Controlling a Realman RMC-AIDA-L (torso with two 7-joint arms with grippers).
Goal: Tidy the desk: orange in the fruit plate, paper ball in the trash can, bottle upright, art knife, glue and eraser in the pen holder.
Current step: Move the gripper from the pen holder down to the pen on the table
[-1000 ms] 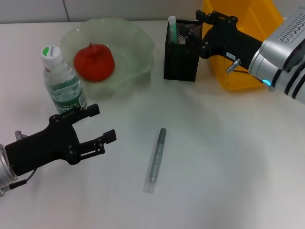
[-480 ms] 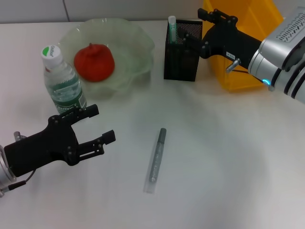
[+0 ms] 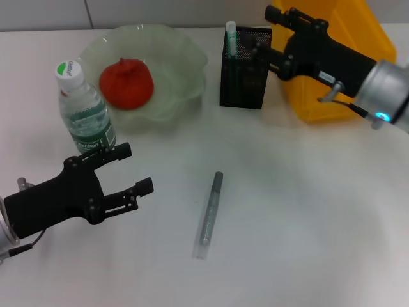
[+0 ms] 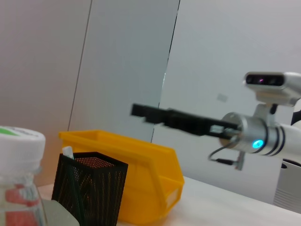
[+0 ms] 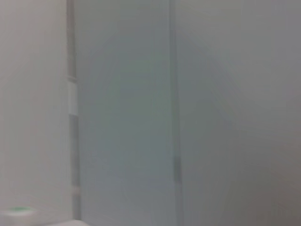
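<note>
The orange (image 3: 126, 83) lies in the pale green fruit plate (image 3: 185, 54). Beside the plate, the bottle (image 3: 83, 109) stands upright, its white cap (image 4: 19, 141) close in the left wrist view. A white-and-green glue stick (image 3: 230, 37) pokes out of the black mesh pen holder (image 3: 245, 73). On the table's middle lies the slim grey art knife (image 3: 209, 214). My right gripper (image 3: 259, 31) hovers open just above the pen holder's right rim. Left of the knife, my left gripper (image 3: 137, 167) is open and holds nothing. Paper ball and eraser are out of view.
The yellow trash can (image 3: 332, 96) stands right of the pen holder, under my right arm; it also shows in the left wrist view (image 4: 141, 160). The right wrist view shows mostly a grey wall.
My right arm has risen and swung back, its wrist now higher and farther right, while its fingers stay over the pen holder. My left arm has hardly shifted.
</note>
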